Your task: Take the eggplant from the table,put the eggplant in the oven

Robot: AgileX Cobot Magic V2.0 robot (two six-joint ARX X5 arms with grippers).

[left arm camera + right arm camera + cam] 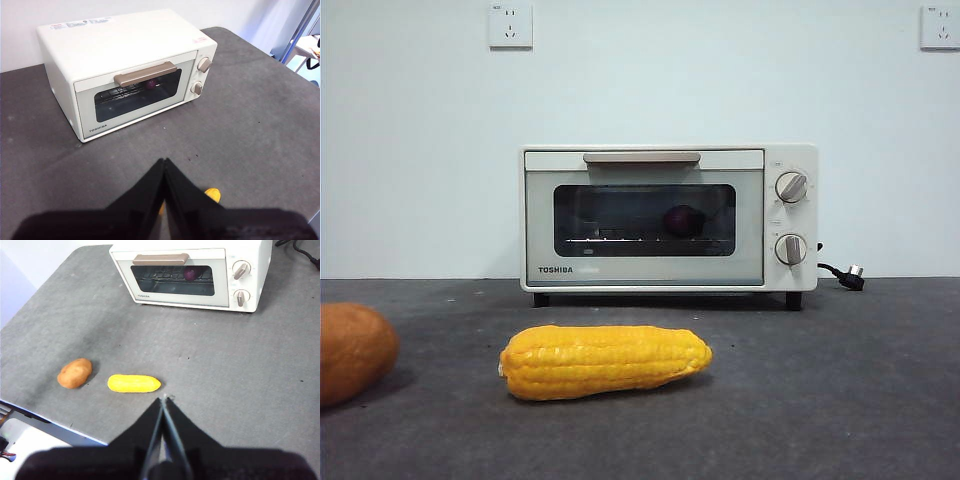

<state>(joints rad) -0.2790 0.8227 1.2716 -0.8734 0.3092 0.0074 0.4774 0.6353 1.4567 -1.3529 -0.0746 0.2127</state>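
Observation:
The eggplant [683,221] lies inside the oven [668,217] on the wire rack, its dark purple rounded end showing through the glass of the shut door. It also shows behind the glass as the eggplant [151,83] and the eggplant [190,273]. The oven [125,65] stands at the back of the table [820,400]. My left gripper [164,161] is shut and empty, high above the table in front of the oven. My right gripper [164,399] is shut and empty too, raised over the table's near side beside the corn. Neither arm shows in the front view.
A yellow corn cob [605,361] lies in front of the oven, and an orange-brown rounded vegetable [352,351] sits at the left. The oven's black plug [850,276] trails off to its right. Two wall sockets [510,25] are on the wall behind.

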